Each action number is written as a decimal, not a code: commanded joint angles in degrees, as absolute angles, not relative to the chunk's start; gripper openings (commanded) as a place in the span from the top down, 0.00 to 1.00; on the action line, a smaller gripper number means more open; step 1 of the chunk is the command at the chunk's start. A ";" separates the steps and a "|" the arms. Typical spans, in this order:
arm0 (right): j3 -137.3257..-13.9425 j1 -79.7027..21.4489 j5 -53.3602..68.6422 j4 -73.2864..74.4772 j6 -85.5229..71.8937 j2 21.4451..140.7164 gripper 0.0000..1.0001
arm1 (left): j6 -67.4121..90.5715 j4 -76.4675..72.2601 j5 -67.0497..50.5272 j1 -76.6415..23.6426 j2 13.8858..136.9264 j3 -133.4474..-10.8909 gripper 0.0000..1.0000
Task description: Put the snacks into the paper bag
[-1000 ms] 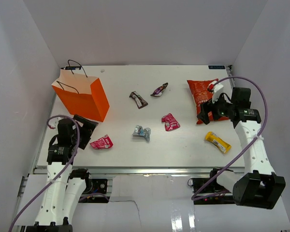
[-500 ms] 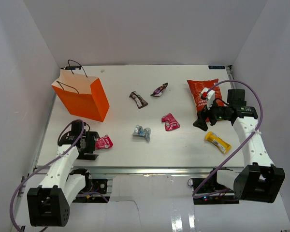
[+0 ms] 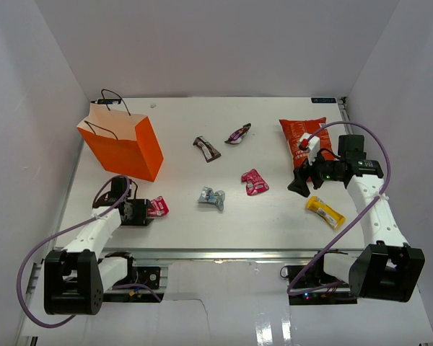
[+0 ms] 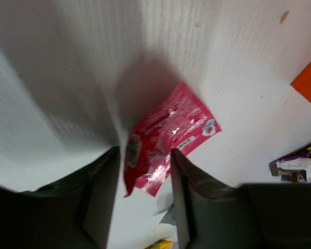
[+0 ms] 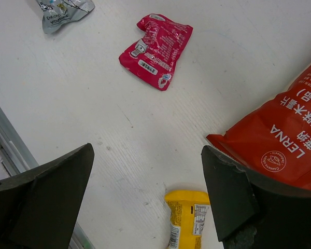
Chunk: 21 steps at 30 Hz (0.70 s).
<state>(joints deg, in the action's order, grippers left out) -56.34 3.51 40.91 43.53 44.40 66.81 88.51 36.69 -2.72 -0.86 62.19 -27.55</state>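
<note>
White surface (image 3: 180, 180) from above: the orange bag (image 3: 123, 148) stands upright at the far left. My left jaws sit low just in front of it, at the left end of the pink wrapper (image 3: 158, 207). My left arm is much the nearer to both. The right jaws hang well apart, between the crisp packet (image 3: 300, 137) and the yellow wrapper (image 3: 325, 212). Seven snacks in all lie out on the surface.

Left wrist: the pink wrapper's near end lies between my jaws, its long axis running away from them, up and to the right. They stand at a middling gap, one jaw close on each side. Whether they pinch it I cannot tell.

Right wrist: jaws spread wide, holding nothing. Bare surface lies between them, with the yellow wrapper just below and the packet's corner by the right-hand jaw.
</note>
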 commanded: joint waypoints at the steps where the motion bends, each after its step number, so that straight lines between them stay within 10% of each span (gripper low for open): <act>1: -56.25 3.60 41.48 42.63 45.18 66.62 0.10 | 90.71 35.60 -1.85 -0.88 59.34 -26.11 0.50; 9: -57.39 3.60 41.75 42.63 45.00 67.15 0.10 | 80.70 38.67 0.96 -0.88 51.25 -27.59 0.91; 21: -59.68 3.60 42.63 41.66 44.03 68.38 0.10 | 61.35 37.88 -20.29 -0.97 42.36 -48.74 1.00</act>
<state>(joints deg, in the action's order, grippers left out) -56.77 3.51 40.95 43.33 44.16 68.05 66.41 38.76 -12.01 -0.86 43.00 -41.87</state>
